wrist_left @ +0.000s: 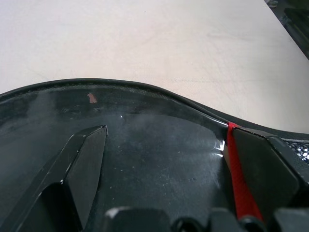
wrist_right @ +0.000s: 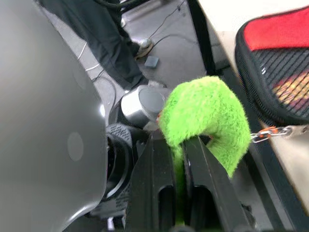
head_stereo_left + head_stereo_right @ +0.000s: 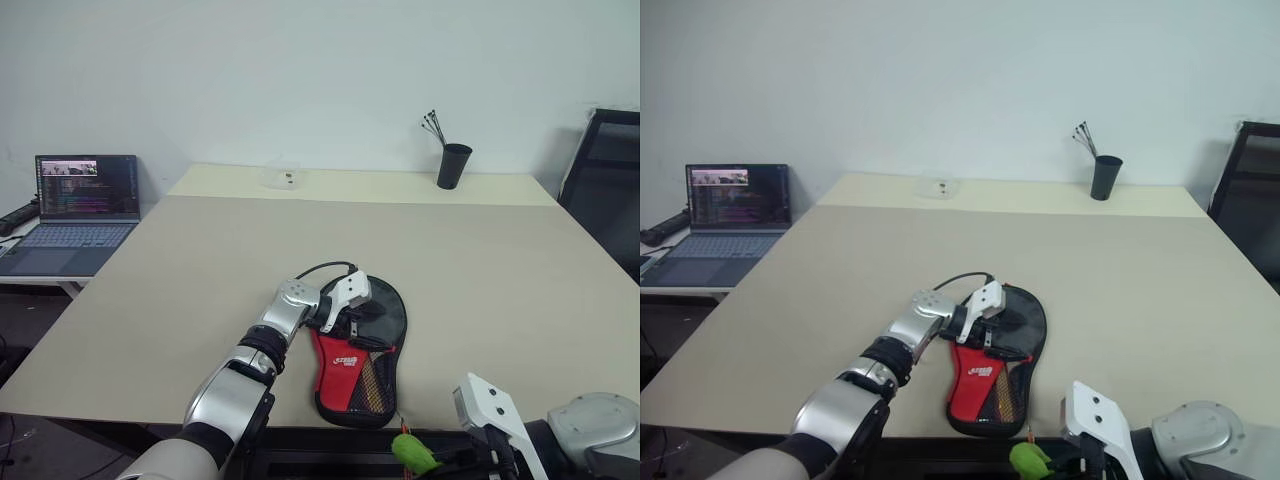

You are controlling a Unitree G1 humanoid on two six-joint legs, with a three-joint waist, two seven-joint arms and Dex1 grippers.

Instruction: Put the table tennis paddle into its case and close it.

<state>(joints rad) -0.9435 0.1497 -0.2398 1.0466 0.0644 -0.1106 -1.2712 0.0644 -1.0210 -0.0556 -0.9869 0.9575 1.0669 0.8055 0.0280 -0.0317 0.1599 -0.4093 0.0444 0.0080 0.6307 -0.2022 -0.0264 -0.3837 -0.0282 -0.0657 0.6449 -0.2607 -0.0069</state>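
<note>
Right end effector (image 2: 181,145), off the near tabletop (image 3: 480,270) edge, is clamped on the green pull tag (image 2: 205,113) chained to the case (image 3: 358,355) at that edge, while farther in the left end effector (image 3: 352,322) presses spread-fingered on its round end.

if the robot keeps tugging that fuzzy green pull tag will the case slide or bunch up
The case looks like soft fabric and mesh, so it probably bunches rather than staying rigid. The left gripper presses on it, likely stopping a slide. The green pull tag, pinched by the right gripper, seems squashy.
</note>
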